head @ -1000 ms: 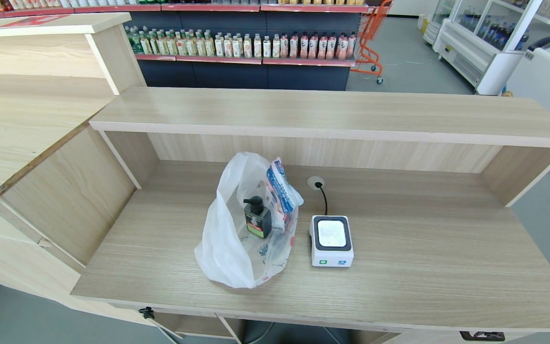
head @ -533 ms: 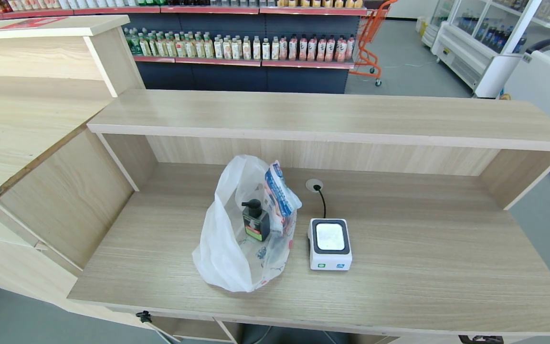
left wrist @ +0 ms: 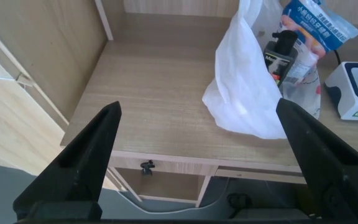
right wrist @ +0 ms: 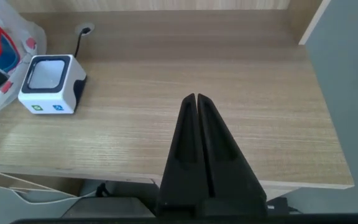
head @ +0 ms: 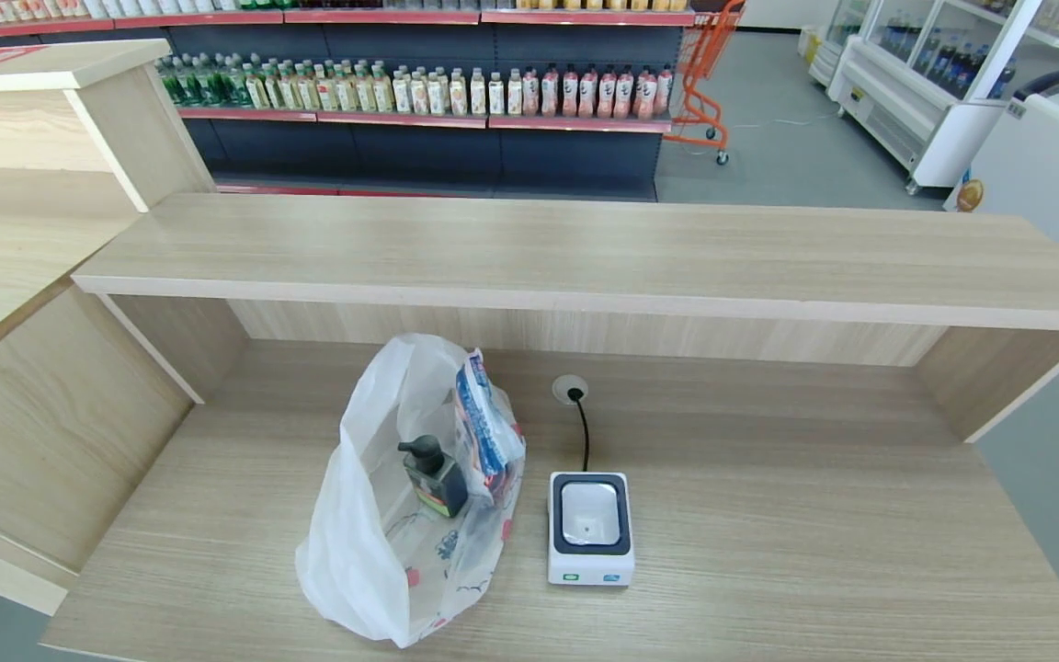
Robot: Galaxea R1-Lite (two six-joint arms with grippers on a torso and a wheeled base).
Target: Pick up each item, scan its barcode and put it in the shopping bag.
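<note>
Now, your left gripper (left wrist: 197,106) has its fingers (left wrist: 86,162) spread wide, with bare counter (left wrist: 154,93) showing between them. It hangs off the counter's near edge, above a small drawer handle (left wrist: 146,166). Your right gripper (right wrist: 196,99) has its fingers pressed flat together, pad to pad, and points across the counter's right half.

From the head camera, the bag (head: 373,552) stands open at about 7 o'clock on the counter, close to the front edge. Inside it the bottle (head: 435,473) stands upright, pump on top. The packet (head: 483,428) leans at the bottle's 1 o'clock against the bag's right wall, its top poking out of the mouth.

The scanner (head: 590,529) sits just beside the bag at its 3 o'clock, window facing up. Its black cable (head: 582,428) runs toward 12 o'clock into a round grommet (head: 570,389).

As for what stands in your way, the bag's white crumpled side faces the left gripper and covers the bottle's lower part. The scanner lies between the bag and the right gripper. A ledge (head: 585,267) spans the counter's back at 12 o'clock, and a side panel (head: 61,432) closes it at 9 o'clock.

Beyond the ledge you see shelves (head: 419,92) of drinks at 11 to 12 o'clock. An orange cart (head: 709,74) stands at 1 o'clock and coolers (head: 934,74) at 2 o'clock.
</note>
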